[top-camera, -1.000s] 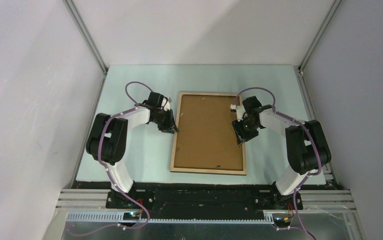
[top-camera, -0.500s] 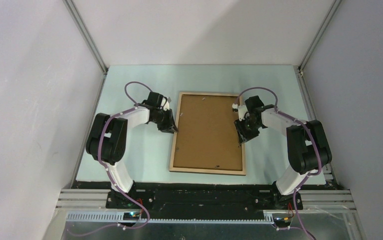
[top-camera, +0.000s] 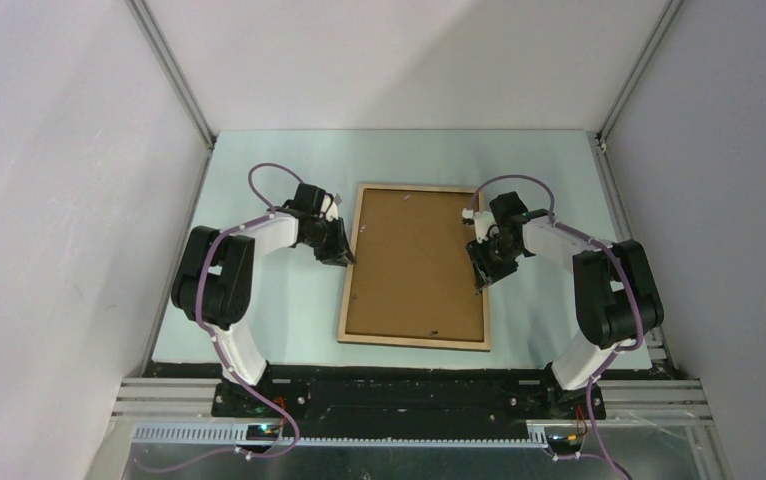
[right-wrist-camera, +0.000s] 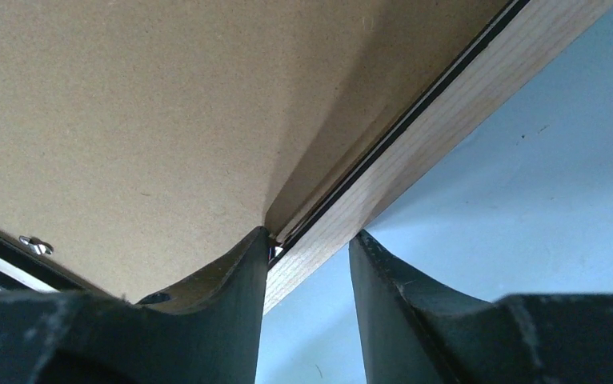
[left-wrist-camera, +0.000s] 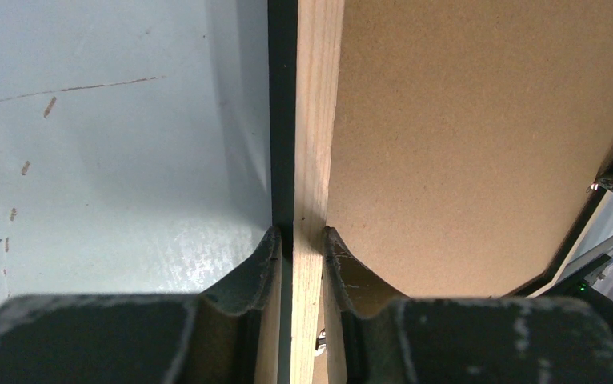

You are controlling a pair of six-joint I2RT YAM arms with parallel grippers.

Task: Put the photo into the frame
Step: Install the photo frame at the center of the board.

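Note:
The frame [top-camera: 348, 290] lies back side up in the middle of the table, its light-wood rails around a brown hardboard backing panel [top-camera: 414, 265]. The photo is hidden. My left gripper [top-camera: 344, 255] is shut on the frame's left rail [left-wrist-camera: 315, 120], one fingertip on the black outer side and the other on the panel side [left-wrist-camera: 301, 236]. My right gripper [top-camera: 481, 275] stands open at the right rail [right-wrist-camera: 447, 120]. Its left finger [right-wrist-camera: 223, 304] touches the panel [right-wrist-camera: 127, 104] at the rail's inner edge, while the other finger hangs over bare table, apart from the rail [right-wrist-camera: 310, 236].
The pale blue-green table [top-camera: 259, 160] is boxed in by grey walls left, right and behind. A small metal turn clip [right-wrist-camera: 35, 244] sits on the backing panel near the right gripper. The arm bases stand at the near edge.
The right gripper has stayed at the right rail and its jaws closed a little, then widened again. The frame's near left corner has slid a touch left. The left gripper holds still.

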